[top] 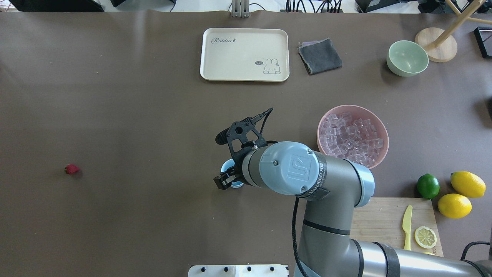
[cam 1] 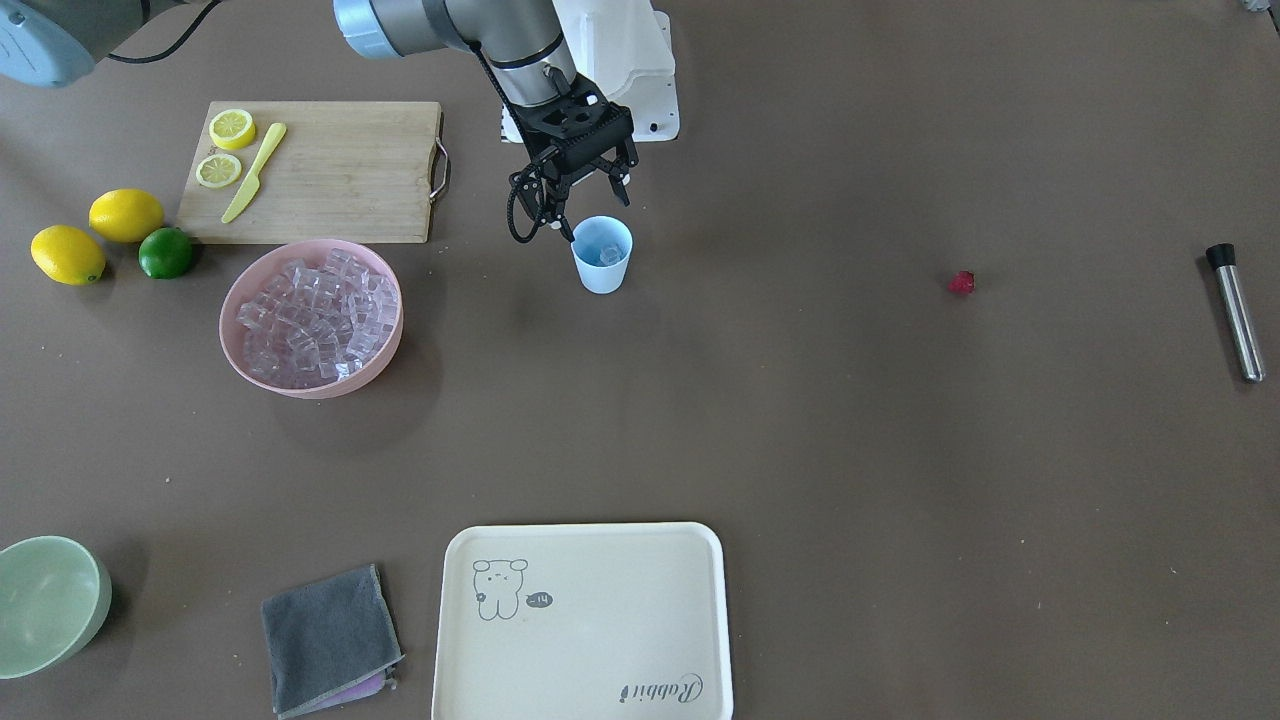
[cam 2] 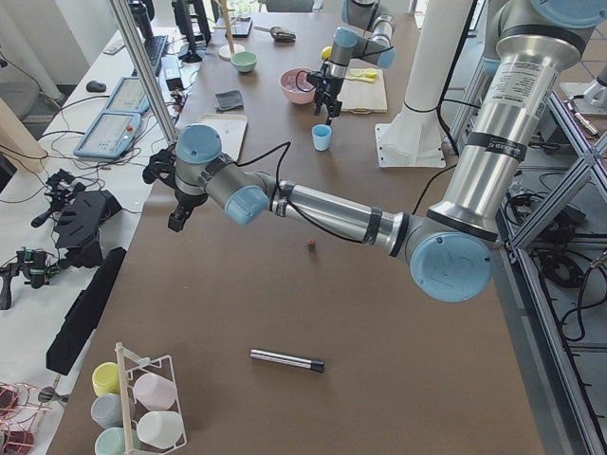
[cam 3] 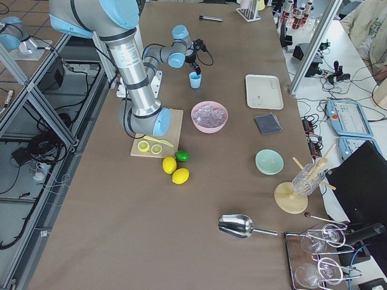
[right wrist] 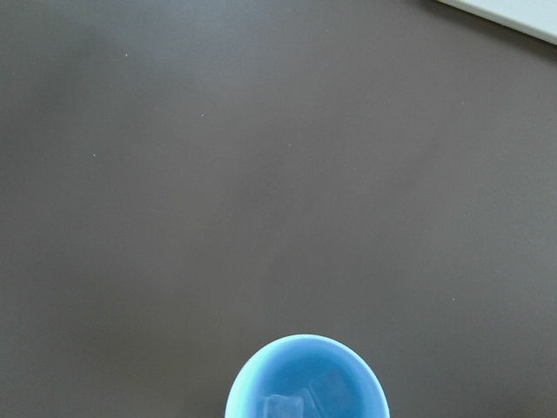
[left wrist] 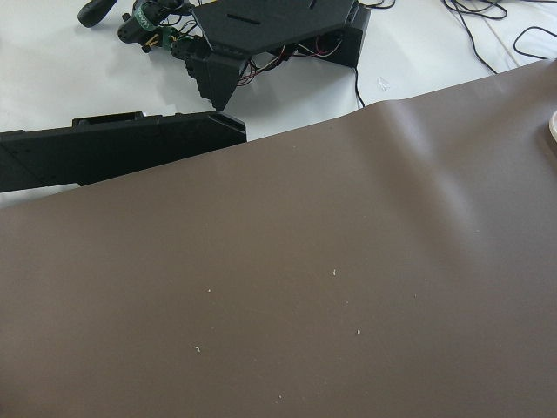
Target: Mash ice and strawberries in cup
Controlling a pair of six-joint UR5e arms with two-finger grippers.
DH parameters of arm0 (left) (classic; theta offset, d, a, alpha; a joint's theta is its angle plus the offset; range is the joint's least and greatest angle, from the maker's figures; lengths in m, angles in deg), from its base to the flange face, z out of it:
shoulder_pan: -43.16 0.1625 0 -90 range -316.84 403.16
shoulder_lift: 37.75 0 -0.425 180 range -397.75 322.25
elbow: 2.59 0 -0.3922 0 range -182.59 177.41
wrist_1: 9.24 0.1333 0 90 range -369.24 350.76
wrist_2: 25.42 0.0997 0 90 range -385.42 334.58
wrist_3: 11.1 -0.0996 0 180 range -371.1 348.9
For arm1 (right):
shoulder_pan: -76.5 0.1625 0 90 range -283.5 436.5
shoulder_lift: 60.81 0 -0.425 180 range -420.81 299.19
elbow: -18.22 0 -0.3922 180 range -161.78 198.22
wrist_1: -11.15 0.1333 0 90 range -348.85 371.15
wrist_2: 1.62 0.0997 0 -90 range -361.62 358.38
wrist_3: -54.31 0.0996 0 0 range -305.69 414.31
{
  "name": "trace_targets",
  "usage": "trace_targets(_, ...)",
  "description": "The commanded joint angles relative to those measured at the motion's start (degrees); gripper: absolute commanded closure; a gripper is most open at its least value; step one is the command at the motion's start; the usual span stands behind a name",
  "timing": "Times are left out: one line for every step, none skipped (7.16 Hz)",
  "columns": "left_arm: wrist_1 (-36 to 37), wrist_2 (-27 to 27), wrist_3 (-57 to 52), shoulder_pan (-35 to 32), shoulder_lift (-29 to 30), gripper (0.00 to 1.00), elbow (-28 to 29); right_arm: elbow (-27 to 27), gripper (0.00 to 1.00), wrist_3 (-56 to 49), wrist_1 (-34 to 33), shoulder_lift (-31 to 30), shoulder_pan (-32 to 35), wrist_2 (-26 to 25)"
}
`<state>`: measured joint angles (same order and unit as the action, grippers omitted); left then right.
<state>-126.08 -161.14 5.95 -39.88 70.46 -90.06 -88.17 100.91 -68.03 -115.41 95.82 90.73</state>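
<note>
The right gripper (cam 1: 590, 208) hangs just above the cup (cam 1: 602, 255), fingers spread wide, holding nothing. The left gripper (cam 2: 177, 210) is spread wide. One cup, two ice cubes (right wrist: 300, 399) inside it, and one strawberry (cam 1: 961, 283) lying well apart at the cup's 3 o'clock, front-facing view.

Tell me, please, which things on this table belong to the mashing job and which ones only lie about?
For the job: cup, ice cubes inside it, pink bowl of ice, strawberry, likely the metal rod.
Lying about: lemons, lime, cutting board with knife, tray, cloth, green bowl.
</note>
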Motion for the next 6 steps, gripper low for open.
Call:
trace_targets(1.0, -1.11, 0.0, 0.08, 1.03, 0.02, 0.1, -0.93, 0.0, 0.07, -0.19, -0.24, 5.25, 3.68)
trace_targets(2.91, -2.69, 0.0, -0.01, 1.73, 0.02, 0.1, -0.76, 0.0, -0.1, -0.71, -0.59, 11.03, 9.11)
trace_targets(4.24, -4.53, 0.0, -0.1, 1.74, 0.02, -0.25, -0.76, 0.0, -0.19, -1.68, -1.03, 17.18, 14.73)
trace_targets(4.08, -5.16, 0.0, -0.19, 1.39, 0.02, -0.25, -0.84, 0.01, -1.33, -2.9, -2.16, 23.07, 19.92)
trace_targets(4.34, -5.43, 0.17, 0.07, 1.47, 0.02, -1.99, -0.93, 0.05, -4.82, -3.0, -2.44, 28.35, 22.59)
trace_targets(4.25, -7.17, 0.09, 1.12, 1.3, 0.02, -2.53, -0.85, 0.01, -6.85, -3.0, -4.27, 33.89, 26.27)
